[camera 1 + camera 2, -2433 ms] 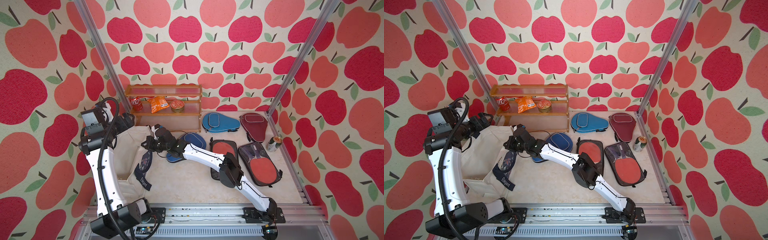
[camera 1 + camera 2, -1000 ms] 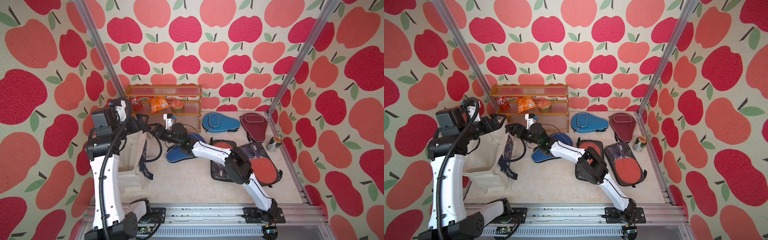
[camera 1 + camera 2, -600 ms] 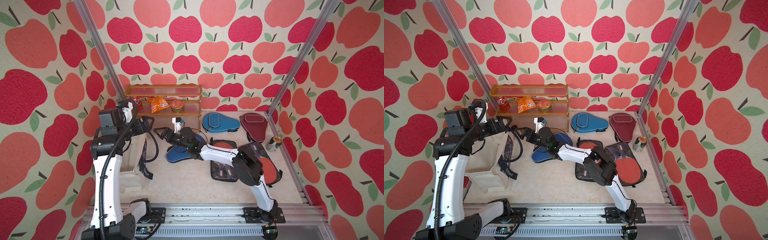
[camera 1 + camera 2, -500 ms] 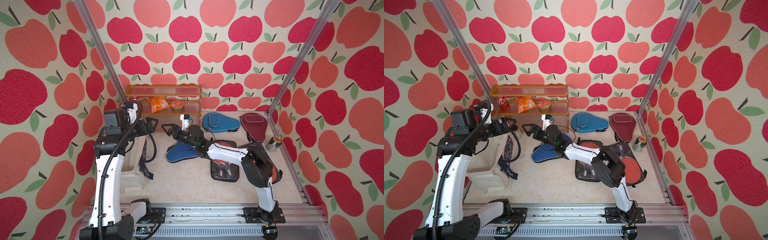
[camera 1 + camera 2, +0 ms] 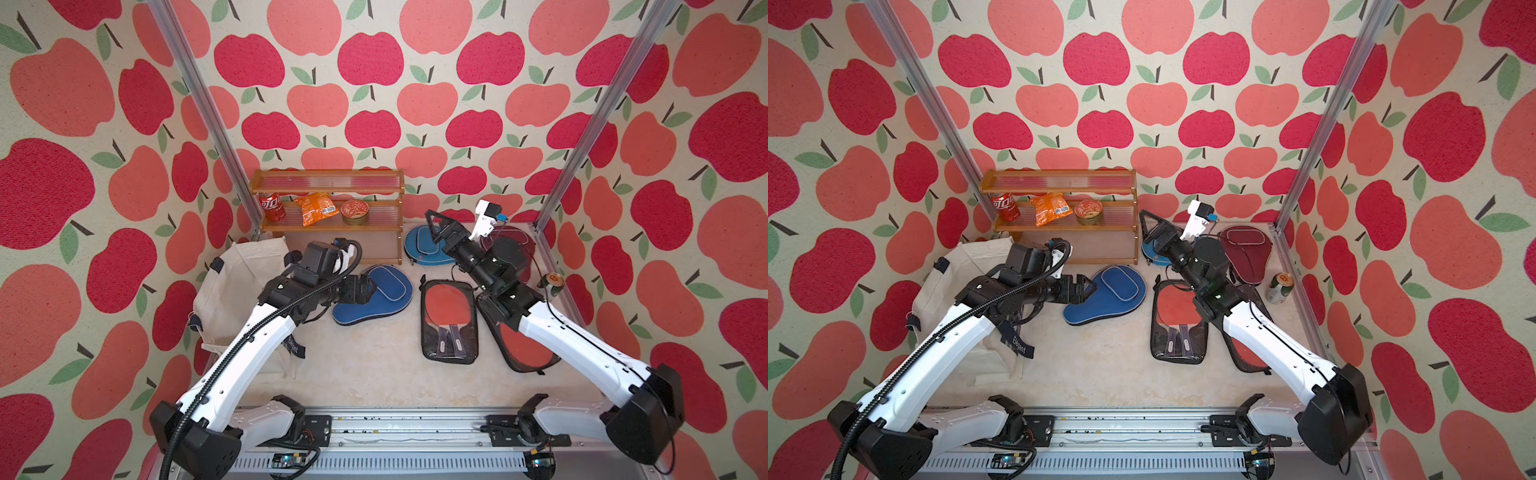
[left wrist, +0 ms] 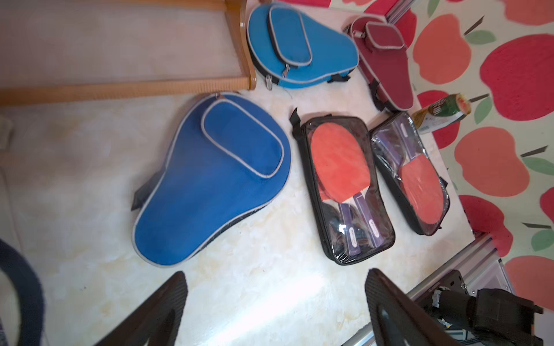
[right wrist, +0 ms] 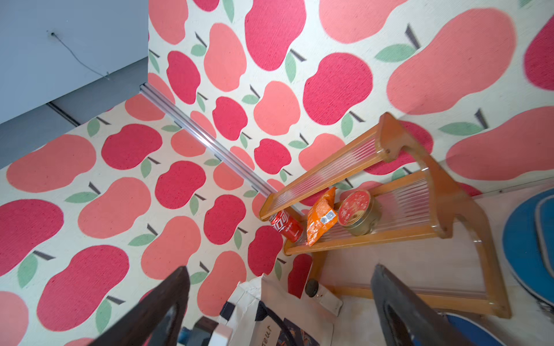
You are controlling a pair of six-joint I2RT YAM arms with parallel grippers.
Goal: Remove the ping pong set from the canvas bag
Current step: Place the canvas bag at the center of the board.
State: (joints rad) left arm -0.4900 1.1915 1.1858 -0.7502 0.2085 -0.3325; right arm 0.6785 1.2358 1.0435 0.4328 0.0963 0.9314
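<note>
The ping pong set, a dark blue paddle case (image 5: 380,293) (image 5: 1115,291) (image 6: 209,179), lies flat on the table just right of the cream canvas bag (image 5: 239,286) (image 5: 951,282) (image 7: 269,305), fully outside it. My left gripper (image 5: 371,288) (image 5: 1088,288) (image 6: 275,272) hovers open over the case's near left edge, with bare table between its fingers. The right gripper (image 5: 432,227) (image 5: 1145,228) (image 7: 278,269) is raised at the back right, open and empty, pointing toward the shelf and the bag.
A wooden shelf (image 5: 328,226) at the back holds a red can, an orange snack bag and a tin. Right of the blue case lie two clear cases with red paddles (image 5: 449,320) (image 6: 419,179), a light blue case (image 5: 417,249) and a maroon case (image 5: 1246,245). A green can (image 5: 550,282) stands by the right wall.
My left arm has swung from the bag's rim down and right to the blue case. The right arm has pulled back from the bag to the back right and risen.
</note>
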